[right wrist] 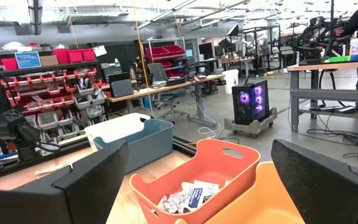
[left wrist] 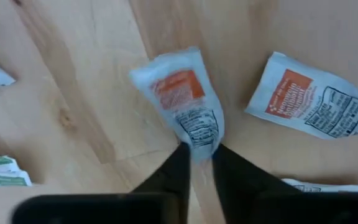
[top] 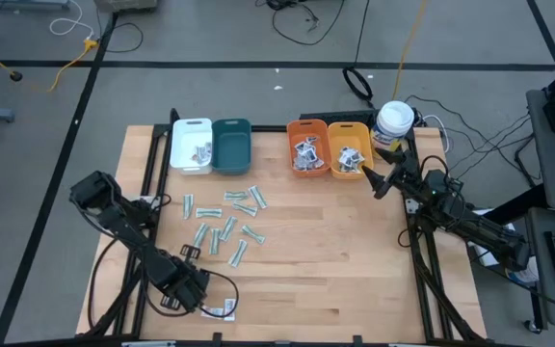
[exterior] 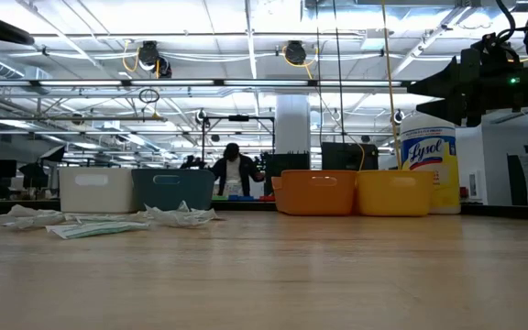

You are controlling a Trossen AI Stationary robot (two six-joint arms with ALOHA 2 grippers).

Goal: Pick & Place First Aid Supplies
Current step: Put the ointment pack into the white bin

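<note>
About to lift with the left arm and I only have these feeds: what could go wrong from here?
1. The left pincer pinches only the bottom edge of the orange-print packet; such a thin hold may slip on lifting.
2. A second orange-print packet lies close beside it and another packet edge shows by the fingers; either could be dragged along.
3. The right pincer hangs open over the yellow bin, possibly crowding a drop there.

Four bins stand in a row at the table's [top: 355,270] far edge: white bin [top: 192,146] touching teal bin [top: 231,146], then orange bin [top: 307,147] touching yellow bin [top: 349,149]; a Lysol canister [top: 394,123] stands just beside the yellow one. Beyond, a person [exterior: 234,172] stands in the room.
</note>
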